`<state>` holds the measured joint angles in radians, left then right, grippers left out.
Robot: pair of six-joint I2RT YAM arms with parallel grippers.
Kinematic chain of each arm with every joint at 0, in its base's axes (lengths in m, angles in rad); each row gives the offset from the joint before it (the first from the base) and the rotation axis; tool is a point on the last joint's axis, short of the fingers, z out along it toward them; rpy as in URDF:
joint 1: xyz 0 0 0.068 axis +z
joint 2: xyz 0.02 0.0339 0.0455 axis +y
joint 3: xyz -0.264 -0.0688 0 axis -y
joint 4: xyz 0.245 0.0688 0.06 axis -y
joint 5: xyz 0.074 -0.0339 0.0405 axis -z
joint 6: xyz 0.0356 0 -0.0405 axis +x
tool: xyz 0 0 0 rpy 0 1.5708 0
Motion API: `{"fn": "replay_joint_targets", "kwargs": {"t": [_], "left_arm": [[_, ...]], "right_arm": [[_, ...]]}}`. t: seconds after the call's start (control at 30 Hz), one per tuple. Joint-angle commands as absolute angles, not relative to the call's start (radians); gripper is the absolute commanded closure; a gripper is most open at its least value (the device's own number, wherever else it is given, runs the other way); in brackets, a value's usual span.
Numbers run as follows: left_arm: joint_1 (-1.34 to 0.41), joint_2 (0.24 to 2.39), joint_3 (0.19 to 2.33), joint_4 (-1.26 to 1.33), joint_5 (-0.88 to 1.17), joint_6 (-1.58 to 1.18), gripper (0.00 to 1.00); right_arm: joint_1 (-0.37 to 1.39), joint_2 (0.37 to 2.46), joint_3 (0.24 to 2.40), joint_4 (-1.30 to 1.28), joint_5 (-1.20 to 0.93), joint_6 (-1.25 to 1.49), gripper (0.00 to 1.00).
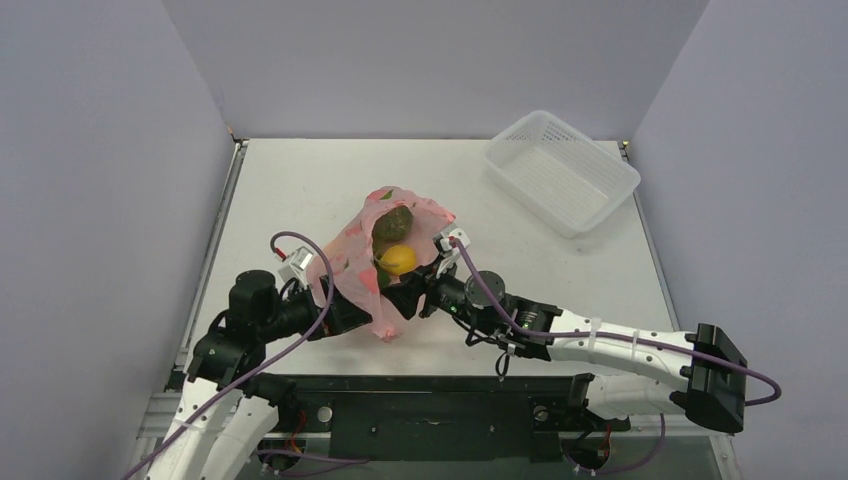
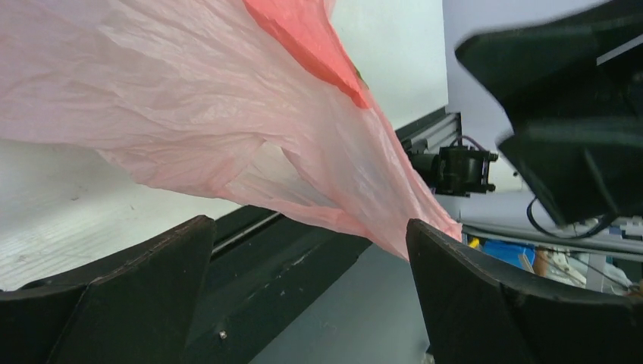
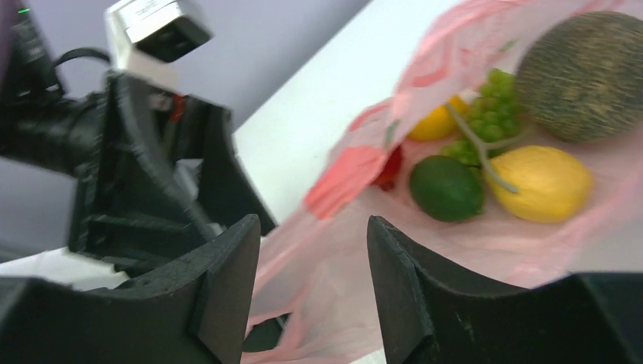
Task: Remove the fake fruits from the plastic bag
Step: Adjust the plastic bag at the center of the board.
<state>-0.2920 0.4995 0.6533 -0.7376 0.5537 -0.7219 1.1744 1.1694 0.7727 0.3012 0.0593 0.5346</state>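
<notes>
Item, near edge: left gripper (image 2: 309,227), fingers spread wide and clamping nothing. Pink film crosses above the gap and tapers to a point just beside one fingertip. Item, facing it: right gripper (image 3: 312,224), fingers part-way apart with crumpled film lying in the gap. Whether they pinch that film cannot be told from its wrist view (the lower gap is blurred). Item, between the two grippers, on the near-middle of the table (image 1: 300,180): plastic bag (image 1: 372,275), thin, pink and crinkly with red print patches. Its mouth gapes upward and its near end hangs down to the tabletop. Contents, all inside the bag, nearest first in the right wrist view: dark green oval (image 3: 447,188) touching the lemon (image 3: 542,182); red round one (image 3: 390,168), mostly hidden behind a fold of film; light-green bunch (image 3: 497,106), its stem laid across the lemon; orange-yellow ball (image 3: 438,121), half covered by the bag's edge; grey-green melon (image 3: 584,76), largest of the lot, at the far end. From above only the melon and one yellow fruit show plainly. Item, far right corner, well apart from the bag: white perforated basket (image 1: 610,165).
</notes>
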Motion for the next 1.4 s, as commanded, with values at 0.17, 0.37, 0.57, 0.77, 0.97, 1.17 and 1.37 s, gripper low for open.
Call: {"fn": "replay_joint_targets", "kwargs": {"t": [0.17,0.37,0.57,0.77,0.97,1.17,1.37], "left_arm": [[-0.501,0.514,0.667,-0.555,0.48,-0.832,0.03],[-0.676,0.581,0.753,-0.625,0.239,-0.935,0.03],[-0.865,0.652,0.79,-0.605,0.068,-1.047,0.03],[-0.956,0.684,0.748,-0.516,0.04,-1.101,0.05],[-0.963,0.644,0.799,-0.735,-0.137,-0.981,0.46],[-0.963,0.503,0.699,-0.734,-0.143,-0.964,0.8],[-0.963,0.405,0.689,-0.866,-0.175,-0.954,1.0]], "right_arm": [[1.126,1.152,0.697,0.285,0.117,0.539,0.55],[1.102,1.097,0.65,0.227,0.211,0.602,0.46],[1.054,1.099,0.724,0.093,0.285,0.562,0.34],[1.015,1.181,0.768,0.09,0.312,0.574,0.32],[1.01,1.333,0.813,0.131,0.379,0.616,0.39],[1.044,1.494,0.724,0.326,0.504,0.616,0.61],[1.008,1.432,0.576,0.338,0.65,0.667,1.0]]}}
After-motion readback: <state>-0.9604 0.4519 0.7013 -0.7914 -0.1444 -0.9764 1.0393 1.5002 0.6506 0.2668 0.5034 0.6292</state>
